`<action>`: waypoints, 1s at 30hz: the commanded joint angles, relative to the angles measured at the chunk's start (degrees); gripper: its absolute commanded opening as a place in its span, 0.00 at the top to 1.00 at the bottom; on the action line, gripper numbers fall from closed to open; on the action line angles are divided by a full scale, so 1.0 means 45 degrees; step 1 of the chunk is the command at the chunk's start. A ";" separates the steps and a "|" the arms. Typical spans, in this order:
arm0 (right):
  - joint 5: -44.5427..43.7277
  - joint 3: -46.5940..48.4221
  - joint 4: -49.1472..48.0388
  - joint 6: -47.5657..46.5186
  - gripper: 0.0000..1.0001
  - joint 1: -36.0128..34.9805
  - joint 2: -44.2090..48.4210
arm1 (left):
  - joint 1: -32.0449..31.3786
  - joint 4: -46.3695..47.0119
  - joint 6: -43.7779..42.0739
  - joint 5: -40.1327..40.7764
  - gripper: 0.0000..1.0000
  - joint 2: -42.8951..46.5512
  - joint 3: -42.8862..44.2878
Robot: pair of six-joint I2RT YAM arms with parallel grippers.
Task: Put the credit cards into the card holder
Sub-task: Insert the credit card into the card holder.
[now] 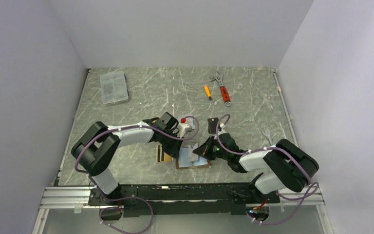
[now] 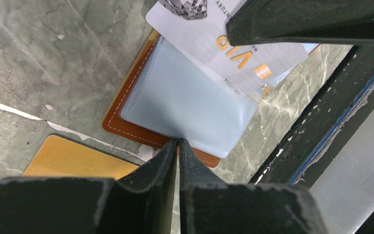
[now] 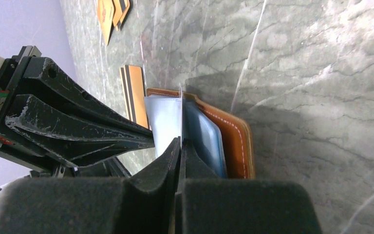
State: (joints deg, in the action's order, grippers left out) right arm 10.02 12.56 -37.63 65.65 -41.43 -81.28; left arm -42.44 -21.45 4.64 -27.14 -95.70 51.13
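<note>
Left claw (image 2: 177,146): nearly closed, its tips pinching the near edge of a clear plastic sleeve (image 2: 185,102) and pinning it in place.
Right claw (image 3: 180,144): closed on a silver-white plastic card printed VIP (image 2: 209,39), held on edge over the sleeve.
Card in hand: one corner reaches over the sleeve's far edge. It does not look to be inside a pocket yet.
Card holder: the tan-brown leather card holder (image 2: 124,97) lies open and flat on the grey marbled counter (image 1: 141,97), between the two claws at the near edge.
Done so far: I cannot tell whether any card already sits in a sleeve; the one in view looks empty.
Left to do: slide this card in, then the loose ones. These are an orange-gold card (image 2: 73,158) just beside the holder, a gold card with black stripes (image 3: 134,92), and more cards (image 3: 111,12) farther off.
In the way: the claws crowd each other over the holder, and the pocket mouth is tight.
Farther out: a clear plastic box (image 1: 113,87), an orange-handled screwdriver (image 1: 207,91) and a red-handled wrench (image 1: 222,89), all well apart.
</note>
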 commanded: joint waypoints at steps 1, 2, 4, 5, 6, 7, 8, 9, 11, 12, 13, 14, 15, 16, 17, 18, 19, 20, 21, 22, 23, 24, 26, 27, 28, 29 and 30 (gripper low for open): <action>0.0488 -0.0162 -0.0218 0.0290 1.00 -0.0283 -0.0276 | 0.0045 0.0287 0.0158 0.0030 0.88 0.0206 0.0157; 0.0473 -0.0138 -0.0047 0.0294 1.00 -0.0290 -0.0256 | 0.0056 0.0294 0.0159 0.0012 0.88 0.0226 0.0133; 0.0473 -0.0182 0.0131 0.0336 1.00 -0.0276 -0.0269 | 0.0110 0.0313 0.0174 -0.0023 0.88 0.0250 0.0093; 0.0486 -0.0187 0.0206 0.0329 1.00 -0.0275 -0.0285 | 0.0128 0.0324 0.0178 -0.0039 0.89 0.0268 0.0101; 0.0505 -0.0207 0.0257 0.0309 1.00 -0.0289 -0.0292 | 0.0128 0.0335 0.0179 -0.0061 0.89 0.0270 0.0092; 0.0507 -0.0214 0.0322 0.0313 1.00 -0.0286 -0.0295 | 0.0132 0.0336 0.0179 -0.0071 0.89 0.0271 0.0091; 0.0534 -0.0242 0.0318 0.0314 1.00 -0.0286 -0.0266 | 0.0123 0.0339 0.0179 -0.0065 0.89 0.0280 0.0086; 0.0560 -0.0240 0.0435 0.0292 1.00 -0.0286 -0.0211 | 0.0117 0.0339 0.0179 -0.0069 0.89 0.0284 0.0083; 0.0547 -0.0215 0.0750 0.0149 1.00 -0.0265 -0.0029 | 0.0143 0.0341 0.0179 -0.0049 0.90 0.0288 0.0082; 0.0573 -0.0225 0.0906 0.0028 1.00 -0.0266 0.0097 | 0.0137 0.0322 0.0179 -0.0059 0.90 0.0290 0.0097; 0.0584 -0.0204 0.1126 -0.0059 1.00 -0.0254 0.0183 | 0.0136 0.0325 0.0176 -0.0056 0.90 0.0290 0.0096; 0.0627 -0.0165 0.1305 -0.0128 1.00 -0.0265 0.0275 | 0.0141 0.0315 0.0178 -0.0046 0.90 0.0273 0.0101; 0.0688 -0.0170 0.1488 -0.0190 1.00 -0.0266 0.0379 | 0.0137 0.0314 0.0179 -0.0027 0.90 0.0269 0.0111; 0.0735 -0.0187 0.1703 -0.0262 1.00 -0.0266 0.0508 | 0.0148 0.0302 0.0173 -0.0025 0.90 0.0261 0.0134; 0.0782 -0.0175 0.1902 -0.0329 1.00 -0.0261 0.0635 | 0.0138 0.0296 0.0178 -0.0025 0.91 0.0243 0.0140; 0.0825 -0.0215 0.2056 -0.0379 1.00 -0.0229 0.0780 | 0.0146 0.0295 0.0162 -0.0034 0.91 0.0250 0.0141; 0.0838 -0.0269 0.2183 -0.0420 1.00 -0.0215 0.0952 | 0.0149 0.0285 0.0160 -0.0026 0.91 0.0251 0.0136; 0.0834 -0.0297 0.2306 -0.0434 1.00 -0.0208 0.1103 | 0.0155 0.0276 0.0159 -0.0010 0.92 0.0251 0.0140; 0.0844 -0.0299 0.2465 -0.0488 1.00 -0.0193 0.1203 | 0.0165 0.0275 0.0176 -0.0003 0.92 0.0232 0.0141; 0.0840 -0.0282 0.2595 -0.0528 1.00 -0.0184 0.1244 | 0.0147 0.0275 0.0178 -0.0015 0.92 0.0222 0.0155; 0.0854 -0.0255 0.2680 -0.0551 1.00 -0.0192 0.1257 | 0.0150 0.0277 0.0179 -0.0026 0.92 0.0213 0.0160; 0.0844 -0.0284 0.2698 -0.0509 1.00 -0.0186 0.1234 | 0.0152 0.0285 0.0196 -0.0025 0.93 0.0195 0.0175; 0.0890 -0.0383 0.2498 -0.0389 1.00 -0.0202 0.1098 | 0.0140 0.0278 0.0198 -0.0053 0.93 0.0193 0.0188; 0.0956 -0.0434 0.2362 -0.0335 1.00 -0.0192 0.0982 | 0.0160 0.0285 0.0196 -0.0031 0.94 0.0193 0.0186; 0.0996 -0.0428 0.2304 -0.0314 1.00 -0.0188 0.0868 | 0.0145 0.0293 0.0196 -0.0025 0.94 0.0193 0.0171; 0.1025 -0.0400 0.2275 -0.0297 1.00 -0.0188 0.0753 | 0.0152 0.0299 0.0198 -0.0025 0.94 0.0210 0.0162; 0.1046 -0.0365 0.2278 -0.0234 1.00 -0.0198 0.0649 | 0.0153 0.0295 0.0198 -0.0015 0.94 0.2858 0.0143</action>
State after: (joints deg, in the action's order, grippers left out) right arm 13.43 11.81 -29.95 65.12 -42.04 -76.23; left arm -41.95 -21.45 5.41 -27.33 -95.70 51.13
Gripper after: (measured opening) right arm 0.008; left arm 0.067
